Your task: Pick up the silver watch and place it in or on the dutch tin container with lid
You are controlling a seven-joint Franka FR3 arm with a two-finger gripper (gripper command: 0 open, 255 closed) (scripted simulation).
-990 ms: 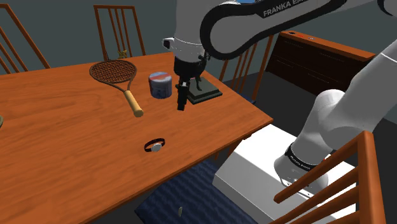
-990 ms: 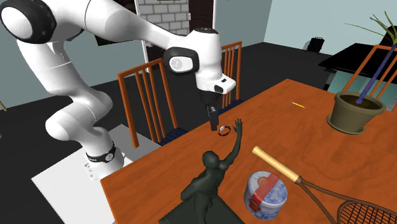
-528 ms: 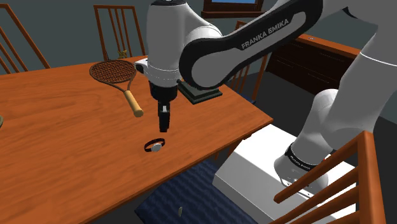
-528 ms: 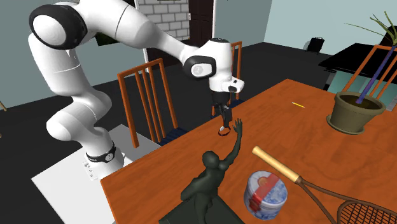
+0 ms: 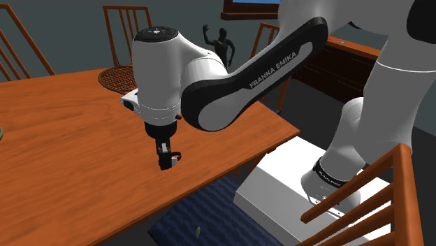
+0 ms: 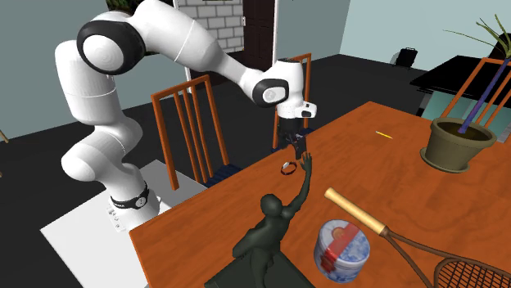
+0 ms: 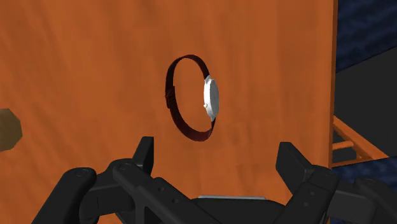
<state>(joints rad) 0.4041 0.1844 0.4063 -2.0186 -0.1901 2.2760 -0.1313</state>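
Watch (image 7: 194,98): silver round face, dark red-brown loop strap.

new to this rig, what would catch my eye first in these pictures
The big white arm bent low over the orange-brown wooden table, its open black claw poised over a silver-faced watch near the table's edge. Next, the dark figurine with a raised arm beside a blue lidded tin.

Orange wooden table (image 5: 63,161), slat-back chairs (image 6: 180,87), blue chair seats, grey brick wall (image 6: 217,16)
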